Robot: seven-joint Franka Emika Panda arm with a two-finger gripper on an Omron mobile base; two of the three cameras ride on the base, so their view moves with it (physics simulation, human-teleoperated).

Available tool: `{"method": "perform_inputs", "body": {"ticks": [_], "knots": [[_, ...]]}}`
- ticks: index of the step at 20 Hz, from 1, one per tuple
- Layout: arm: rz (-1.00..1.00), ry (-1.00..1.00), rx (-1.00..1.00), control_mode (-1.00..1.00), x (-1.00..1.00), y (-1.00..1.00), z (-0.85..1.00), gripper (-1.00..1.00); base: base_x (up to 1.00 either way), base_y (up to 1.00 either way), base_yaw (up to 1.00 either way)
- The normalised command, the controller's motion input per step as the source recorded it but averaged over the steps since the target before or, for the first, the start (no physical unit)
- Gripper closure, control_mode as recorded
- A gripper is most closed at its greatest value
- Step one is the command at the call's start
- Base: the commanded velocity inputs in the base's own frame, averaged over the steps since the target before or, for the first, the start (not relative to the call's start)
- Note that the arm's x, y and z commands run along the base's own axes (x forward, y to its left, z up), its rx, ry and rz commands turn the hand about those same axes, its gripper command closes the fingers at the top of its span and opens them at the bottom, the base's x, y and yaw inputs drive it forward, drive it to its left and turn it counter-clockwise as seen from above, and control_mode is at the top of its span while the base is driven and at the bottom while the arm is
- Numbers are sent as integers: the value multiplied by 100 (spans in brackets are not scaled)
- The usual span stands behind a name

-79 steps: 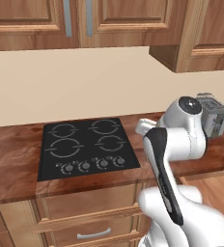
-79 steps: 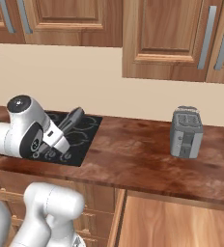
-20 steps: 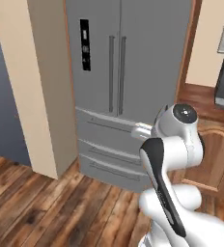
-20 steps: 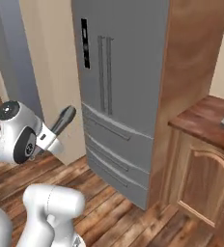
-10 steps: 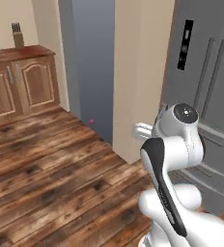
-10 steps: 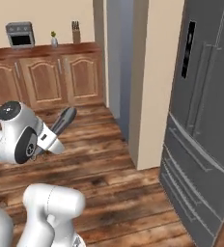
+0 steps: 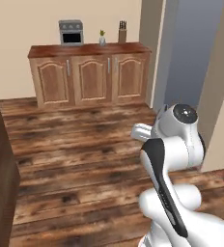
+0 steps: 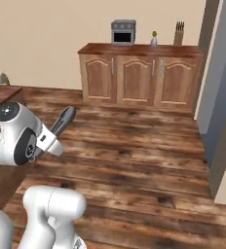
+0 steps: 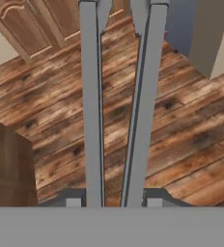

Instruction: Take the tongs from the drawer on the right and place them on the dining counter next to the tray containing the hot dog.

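The slim grey-silver metal tongs (image 9: pixel 116 101) are pinched between the two dark finger tips of the gripper (image 9: pixel 113 198), their two thin arms running up the hand view over brown wooden plank flooring (image 9: pixel 181 130). In the right base view the tongs (image 8: pixel 61 121) are carried beside the white arm.

We see the tongs (image 9: pixel 91 106) as smooth, matt grey metal. The floor (image 7: pixel 75 159) is dark-streaked wood plank with a rough, knotty grain. The sideboard (image 8: pixel 139 78) is mid-brown wood with a redder, glossier worktop and slim silver metal handles.
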Motion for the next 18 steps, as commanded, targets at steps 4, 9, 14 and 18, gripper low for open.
{"method": "perform_inputs", "body": {"ticks": [4,9,14,18], "knots": [[0,0,0,100,0,0,0,100,90,52,52],[0,0,0,100,0,0,0,100,92,60,48],[0,0,0,100,0,0,0,100,50,14,12],[0,0,0,100,0,0,0,100,100,-8,23]]}}
